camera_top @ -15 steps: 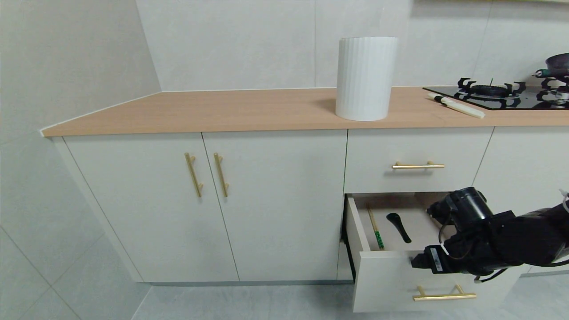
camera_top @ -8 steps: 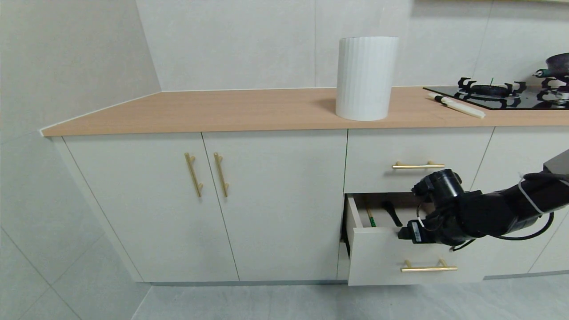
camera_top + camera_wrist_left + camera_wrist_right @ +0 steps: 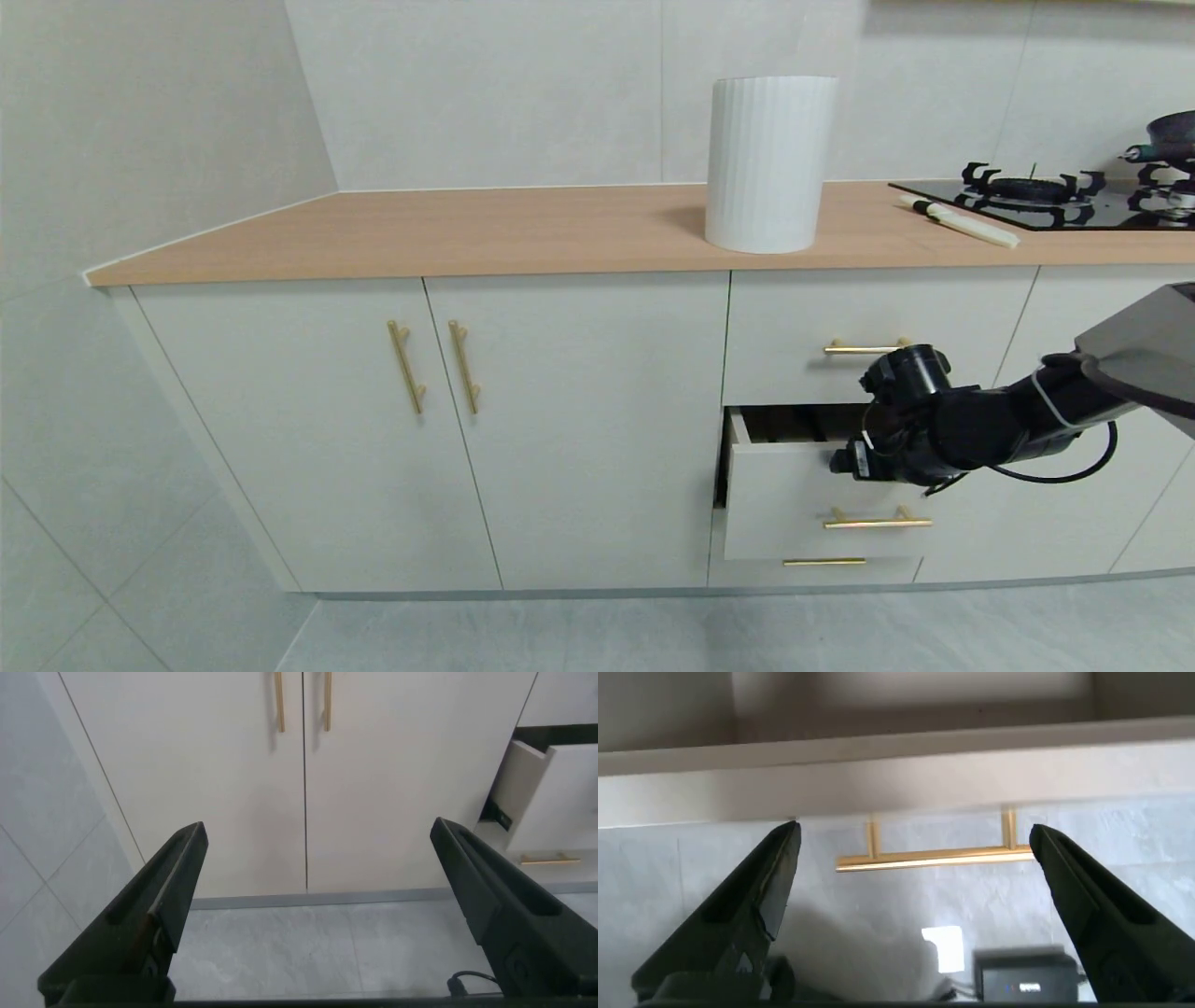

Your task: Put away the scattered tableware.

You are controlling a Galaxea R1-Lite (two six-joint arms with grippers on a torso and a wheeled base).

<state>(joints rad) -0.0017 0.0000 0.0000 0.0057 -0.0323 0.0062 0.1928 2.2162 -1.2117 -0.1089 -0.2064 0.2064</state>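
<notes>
The middle drawer (image 3: 794, 495) under the counter stands open by a narrow gap, and what lies inside is hidden. My right gripper (image 3: 845, 462) is at the upper part of the drawer front, just above its gold handle (image 3: 876, 521). In the right wrist view the right gripper (image 3: 913, 831) is open, with the drawer front (image 3: 906, 775) and handle (image 3: 938, 857) between its spread fingers. A white knife-like utensil (image 3: 957, 222) lies on the wooden counter (image 3: 467, 233) beside the stove. My left gripper (image 3: 318, 829) hangs open low before the cabinet doors (image 3: 304, 765), holding nothing.
A tall white ribbed cylinder (image 3: 767, 163) stands on the counter above the drawers. A black gas stove (image 3: 1055, 196) is at the far right. A shut drawer with a gold handle (image 3: 864, 349) sits above the open one. Tiled floor (image 3: 560, 635) lies below.
The drawer has slid from wide open to nearly shut, with my right gripper moving in with its front. The chopsticks and black spoon inside are now out of sight.
</notes>
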